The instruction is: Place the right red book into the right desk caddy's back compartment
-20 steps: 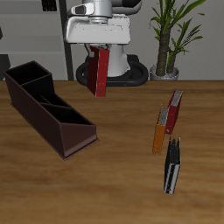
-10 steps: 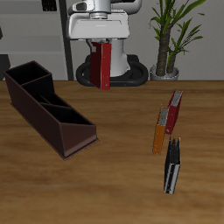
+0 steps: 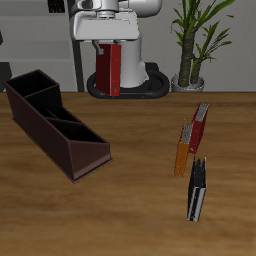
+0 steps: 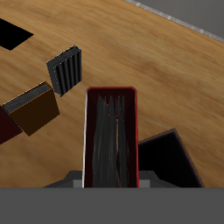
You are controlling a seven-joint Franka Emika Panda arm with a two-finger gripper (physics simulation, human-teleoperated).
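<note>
Above table's back, right red book (image 3: 109, 69) upright, hanging from claw (image 3: 110, 44)

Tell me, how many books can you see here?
4. The red book hangs upright in the pincer near the table's back. The dark red book, orange book and black book stand together on the table. None seem hidden.

Exterior view: from front and above, facing the robot base across the table (image 3: 130, 210). Wrist view: close, straight down from the claw. Shared: the table's wood and the black book (image 3: 197, 190) (image 4: 65, 69).
</note>
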